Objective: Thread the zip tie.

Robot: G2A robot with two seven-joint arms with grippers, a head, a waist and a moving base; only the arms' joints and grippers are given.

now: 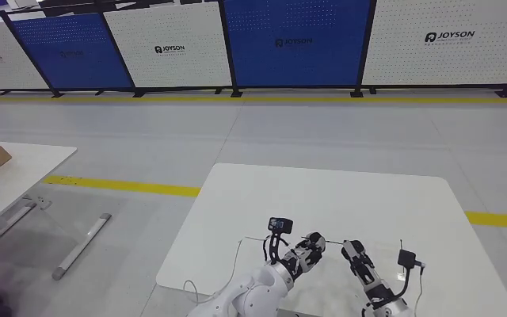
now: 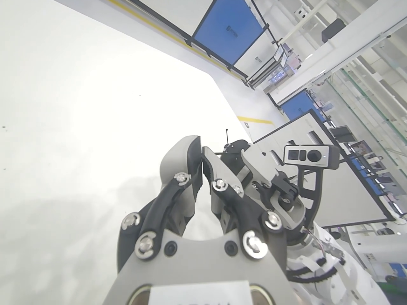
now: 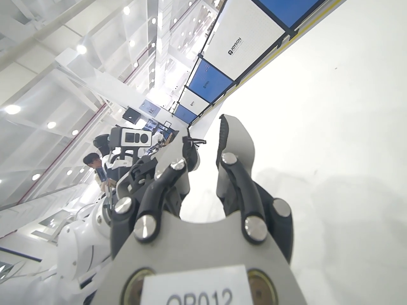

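"How do the pincers stand?"

"The grey-and-black left pincer has its toothed tips pressed together. The matching right pincer, just beside it, stands partly open. The white left arm and right arm lie side by side."

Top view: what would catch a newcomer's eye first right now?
The left gripper and right gripper sit almost tip to tip over the near part of the white table. Next comes the thin black zip tie, pinched in the left gripper's shut fingers and reaching toward the right gripper, whose own fingers stand apart.
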